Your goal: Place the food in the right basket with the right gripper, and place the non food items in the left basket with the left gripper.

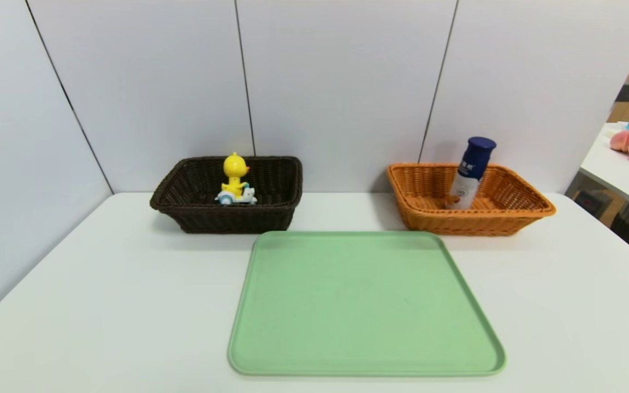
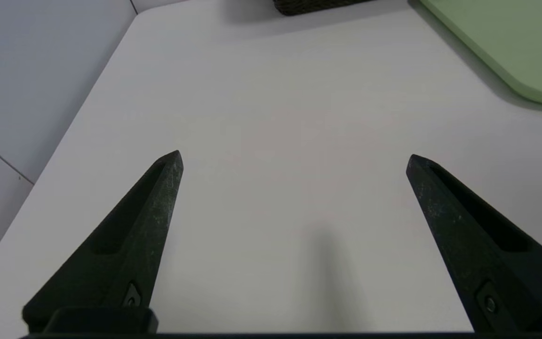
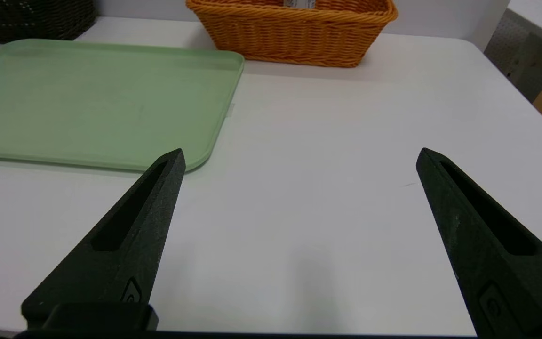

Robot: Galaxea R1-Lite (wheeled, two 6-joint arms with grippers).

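Item, one yellow duck toy on a scooter point(image 1: 233, 183): upright in the dark basket point(image 1: 227, 209), at eleven o'clock from the green tray point(image 1: 369, 305). We judge it rightly sorted; risk slight, unless an arm knocks the basket.

Item, one bottle with a blue cap point(image 1: 470, 174): leaning in the orange basket point(image 1: 473, 214), at one o'clock from the tray, its cap above the rim. Chief hazard: we think a brush from a passing arm could roll it or tip it out, the cause being its tilt and high top.

Item, left gripper point(image 2: 294, 162): jaws spread wide, holding nothing, above the white table point(image 2: 299, 117).

Item, right gripper point(image 3: 301, 157): likewise spread and unladen, above the table.

Remark: the tray lies bare and we judge the sorting finished; a needless further reach, caused by misreading that, is the remaining danger.
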